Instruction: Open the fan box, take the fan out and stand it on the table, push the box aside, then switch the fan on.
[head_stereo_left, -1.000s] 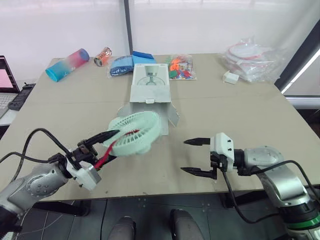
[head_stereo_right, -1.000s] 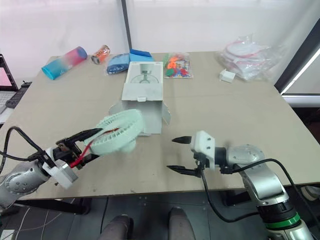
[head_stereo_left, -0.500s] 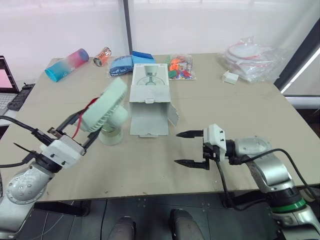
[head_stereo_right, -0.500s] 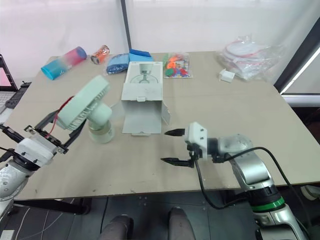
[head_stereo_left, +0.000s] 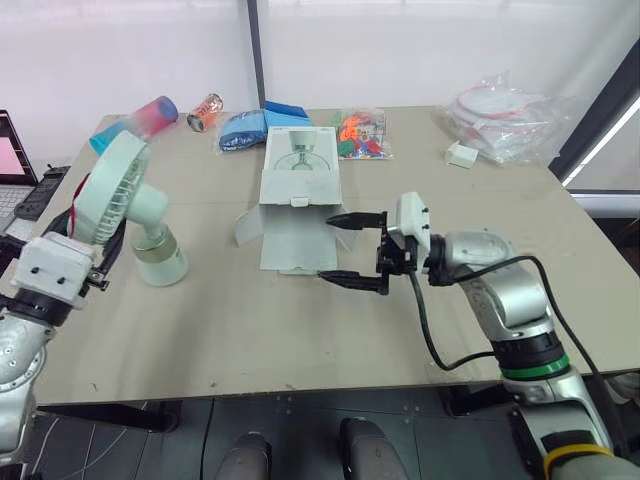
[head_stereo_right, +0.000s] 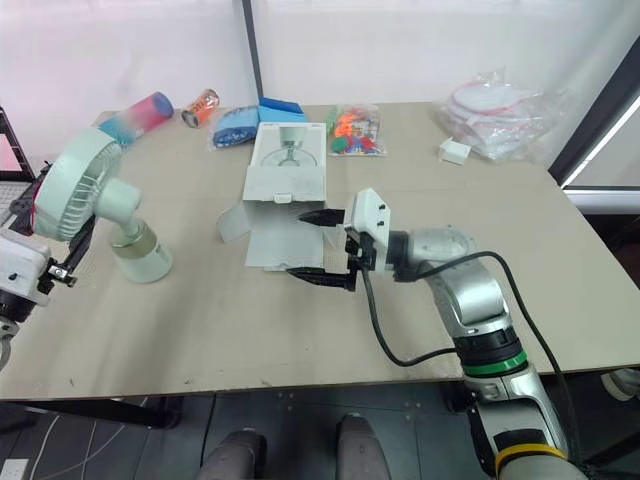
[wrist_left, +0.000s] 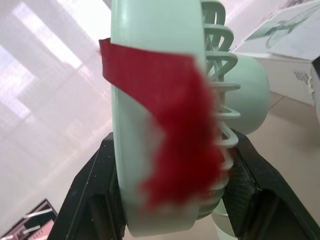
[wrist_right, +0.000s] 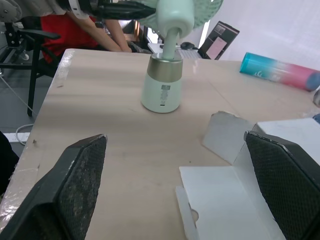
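Observation:
The mint-green fan (head_stereo_left: 112, 188) stands upright with its round base (head_stereo_left: 160, 264) on the table at the left. My left gripper (head_stereo_left: 93, 228) is shut on the fan's head, one finger (wrist_left: 95, 190) on each side of the rim, where a strip of red tape (wrist_left: 175, 130) is stuck. The white fan box (head_stereo_left: 300, 185) lies open in the middle of the table, flaps spread toward me. My right gripper (head_stereo_left: 327, 247) is open and hovers over the box's front flap (wrist_right: 235, 195), its fingers (wrist_right: 75, 185) wide apart with nothing between them.
Along the far edge lie a pink-and-blue cylinder (head_stereo_left: 150, 112), a small can (head_stereo_left: 205, 112), a blue pouch (head_stereo_left: 245, 128) and a colourful packet (head_stereo_left: 362, 135). Plastic bags (head_stereo_left: 505, 115) and a small white block (head_stereo_left: 460, 155) sit far right. A laptop (head_stereo_left: 15, 165) is at the left.
My left gripper has carried the fan from in front of the box to the left and stood it upright. My right gripper has moved forward to the box's open front.

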